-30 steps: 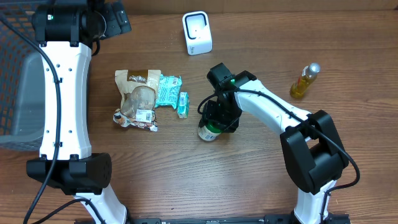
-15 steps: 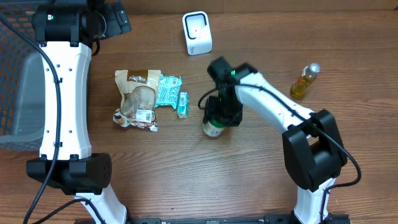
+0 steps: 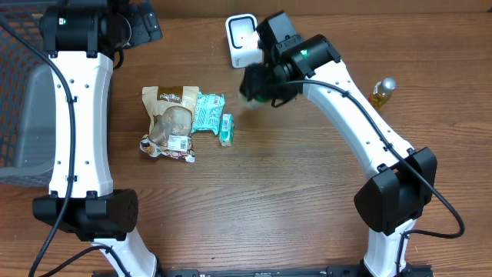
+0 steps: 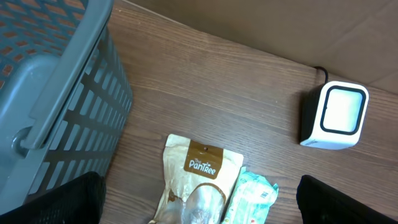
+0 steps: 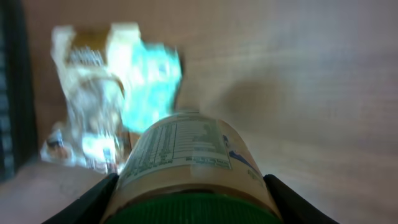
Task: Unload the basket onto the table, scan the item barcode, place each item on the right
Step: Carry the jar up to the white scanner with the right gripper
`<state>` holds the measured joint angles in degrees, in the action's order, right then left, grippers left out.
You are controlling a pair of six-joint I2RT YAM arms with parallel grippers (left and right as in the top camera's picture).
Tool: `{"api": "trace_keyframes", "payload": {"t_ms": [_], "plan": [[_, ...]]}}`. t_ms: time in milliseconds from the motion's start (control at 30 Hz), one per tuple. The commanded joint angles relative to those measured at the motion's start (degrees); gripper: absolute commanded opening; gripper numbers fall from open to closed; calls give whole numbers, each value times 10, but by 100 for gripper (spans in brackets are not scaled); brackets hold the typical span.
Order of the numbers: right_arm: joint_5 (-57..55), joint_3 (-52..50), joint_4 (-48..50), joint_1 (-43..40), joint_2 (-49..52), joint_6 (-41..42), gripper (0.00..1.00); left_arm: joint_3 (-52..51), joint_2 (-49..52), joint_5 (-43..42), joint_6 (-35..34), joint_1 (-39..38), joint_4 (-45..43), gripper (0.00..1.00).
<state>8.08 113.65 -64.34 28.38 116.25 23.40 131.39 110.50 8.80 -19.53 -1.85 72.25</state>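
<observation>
right gripper [image 3: 264,81] was clamped on the bottle [image 5: 186,155], one finger on each side just under the green cap. a second before, the same gripper had this bottle down on the table [image 3: 307,215], right of the packets; now we saw it lifted clear and carried up the table to just in front of the scanner [image 3: 244,41]. overhead and right wrist views both smeared with motion. we judged pick-up done and presentation begun; no sign yet that the label faced the scanner window.

bottle: round, green cap towards the wrist camera, pale label wrapped around the body. a printed table of small text faced up, likely nutrition facts. we could not find a barcode on the visible side, so a turn of the wrist may be needed.

left gripper [image 4: 202,202] hung with fingers wide apart, holding nothing, above the snack pouch [image 3: 171,123]. teal packet [image 3: 207,111] and small tube [image 3: 226,129] lay beside the pouch. basket [image 4: 56,93] far left, yellow oil bottle [image 3: 377,100] far right
</observation>
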Motion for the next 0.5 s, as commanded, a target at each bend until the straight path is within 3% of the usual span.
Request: {"api": "trace_keyframes", "payload": {"t_ms": [0,267,467], "plan": [[-36,7,49,1,-2,-39,22,11,-3,2,-2,-1,-1,100],[-89,7,216,1,43,-44,23,11,-3,2,-2,-1,0,99],[-118,7,337,1,90,-105,23,11,-3,2,-2,-1,0,100]]}}
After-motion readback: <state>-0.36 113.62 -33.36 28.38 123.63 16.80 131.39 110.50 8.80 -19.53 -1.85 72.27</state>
